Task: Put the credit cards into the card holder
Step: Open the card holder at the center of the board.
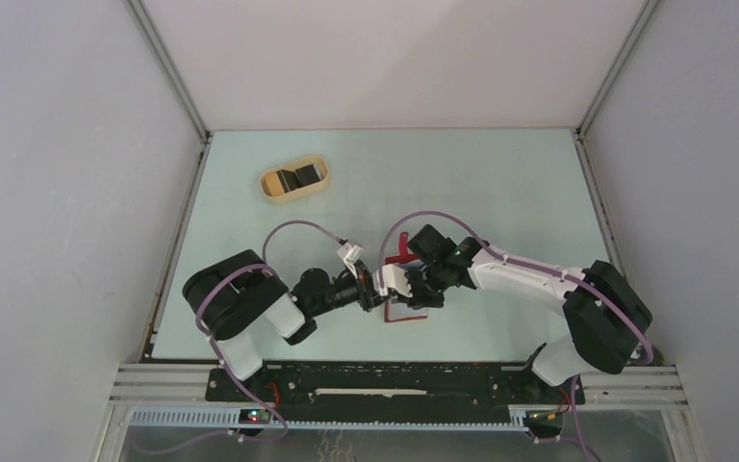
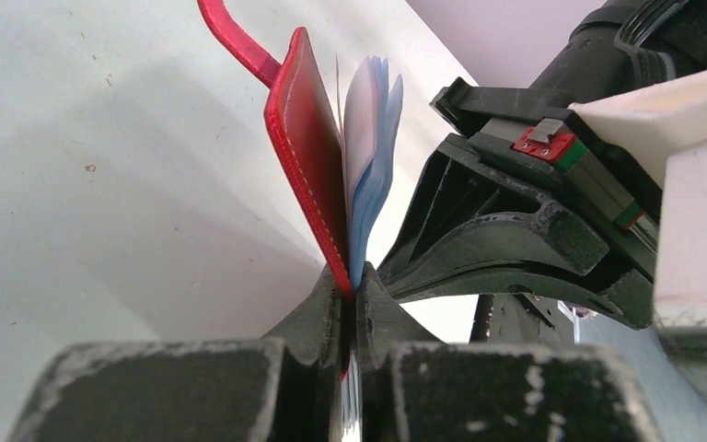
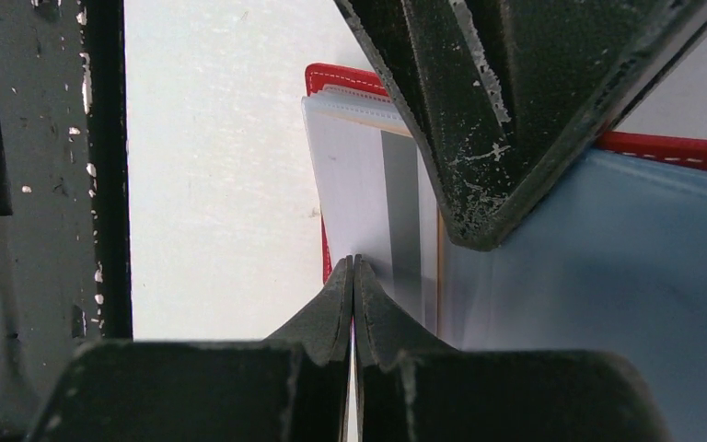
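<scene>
The card holder [image 1: 400, 255] lies mostly hidden under both arms in the top view, the dark pieces in the tan dish [image 1: 271, 188] are too small to name, the holder's red strap [image 2: 239, 41] runs off the left wrist view's upper edge, and whether the closed right hand [image 3: 353, 269] pinches anything cannot be told.

Pale table [image 1: 500, 183] — tan oval dish [image 1: 271, 179] on it, perhaps holding dark pieces [image 1: 306, 177].

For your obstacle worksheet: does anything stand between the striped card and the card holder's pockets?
Nothing visible does. The striped card already lies against the card holder's pale pockets; the left pincer clamps the holder's edge, beside it.
</scene>
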You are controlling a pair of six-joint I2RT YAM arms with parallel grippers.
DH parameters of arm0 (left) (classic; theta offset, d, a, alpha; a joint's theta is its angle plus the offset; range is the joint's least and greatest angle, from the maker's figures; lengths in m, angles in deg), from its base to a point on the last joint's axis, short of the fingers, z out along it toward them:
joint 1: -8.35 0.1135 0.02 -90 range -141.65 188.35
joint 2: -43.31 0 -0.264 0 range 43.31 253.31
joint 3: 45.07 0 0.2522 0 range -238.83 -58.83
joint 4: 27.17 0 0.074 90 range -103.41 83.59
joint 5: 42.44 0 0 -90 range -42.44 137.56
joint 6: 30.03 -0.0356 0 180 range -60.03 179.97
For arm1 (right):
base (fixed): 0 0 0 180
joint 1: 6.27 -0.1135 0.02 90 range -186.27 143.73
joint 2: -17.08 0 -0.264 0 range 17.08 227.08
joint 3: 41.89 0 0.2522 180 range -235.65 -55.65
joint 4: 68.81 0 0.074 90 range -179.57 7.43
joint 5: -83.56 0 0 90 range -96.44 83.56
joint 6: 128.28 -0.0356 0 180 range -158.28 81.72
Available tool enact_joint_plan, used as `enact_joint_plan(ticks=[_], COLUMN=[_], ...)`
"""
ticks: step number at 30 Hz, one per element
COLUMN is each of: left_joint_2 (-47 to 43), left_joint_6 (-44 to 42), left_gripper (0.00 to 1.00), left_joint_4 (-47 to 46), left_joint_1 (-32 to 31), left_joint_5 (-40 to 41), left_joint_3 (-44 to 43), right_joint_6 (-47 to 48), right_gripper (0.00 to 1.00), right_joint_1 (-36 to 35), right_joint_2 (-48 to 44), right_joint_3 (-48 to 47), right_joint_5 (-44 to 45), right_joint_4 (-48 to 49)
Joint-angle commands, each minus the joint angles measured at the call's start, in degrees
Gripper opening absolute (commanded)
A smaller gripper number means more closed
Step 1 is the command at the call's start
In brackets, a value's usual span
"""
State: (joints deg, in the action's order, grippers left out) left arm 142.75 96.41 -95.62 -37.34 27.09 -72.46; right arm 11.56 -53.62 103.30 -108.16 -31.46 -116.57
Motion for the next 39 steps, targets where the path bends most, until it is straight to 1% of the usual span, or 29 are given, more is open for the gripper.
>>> enact_joint_plan(ticks=[1,6,8,11,14,18,21,23,27,29,30,35,39], left_joint_2=[-2.9,-2.8,-2.7,-2.9,-3.7,-6.6,-9.2,-11.0,-13.7,-15.0,-15.6,-18.9,-22.6], left_joint_6=[0.4,1.5,1.6,2.3,3.9,3.9,0.8,-2.3,-8.4,-10.9,-11.8,-15.5,-20.4], left_gripper=[0.06,0.07,0.06,0.04,0.02,0.0,0.0,0.0,0.0,0.0,0.0,0.0,0.0], left_joint_4=[-4.7,-4.7,-4.7,-4.7,-4.7,-4.7,-4.7,-4.7,-4.7,-4.7,-4.7,-4.7,-4.6], left_joint_1=[0.0,0.0,0.0,0.0,-0.1,-1.1,-2.3,-3.4,-5.3,-5.5,-5.6,-6.0,-7.2], left_joint_5=[-2.1,-2.1,-2.0,-1.9,-2.7,-3.2,-3.1,-2.9,-2.9,-3.2,-3.5,-4.9,-5.1], left_joint_3=[0.7,0.7,0.8,1.1,1.4,2.4,3.7,4.7,6.0,6.7,6.9,7.9,9.5], right_joint_6=[1.5,2.2,2.6,2.6,2.9,4.8,6.7,8.0,11.1,11.7,12.1,14.4,14.3], right_gripper=[0.05,0.05,0.06,0.09,0.14,0.23,0.3,0.32,0.35,0.42,0.44,0.46,0.47], right_joint_1=[-0.5,-0.5,-0.3,1.4,3.4,4.4,4.2,4.1,3.9,3.8,3.7,1.7,-0.9], right_joint_2=[-0.7,-1.6,-3.2,-7.2,-12.0,-16.0,-17.6,-18.9,-23.4,-25.6,-26.0,-24.3,-25.3], right_joint_3=[0.2,0.2,0.0,-1.1,-1.4,-1.4,-1.4,-1.5,-2.8,-2.8,-2.8,-2.9,-2.9], right_joint_5=[1.1,0.2,-1.9,-7.4,-12.3,-15.2,-16.3,-16.9,-21.1,-21.4,-21.1,-19.5,-18.1], right_joint_4=[2.1,1.2,-0.2,-3.1,-4.6,-7.0,-9.5,-11.0,-16.1,-17.4,-18.1,-22.2,-22.1])
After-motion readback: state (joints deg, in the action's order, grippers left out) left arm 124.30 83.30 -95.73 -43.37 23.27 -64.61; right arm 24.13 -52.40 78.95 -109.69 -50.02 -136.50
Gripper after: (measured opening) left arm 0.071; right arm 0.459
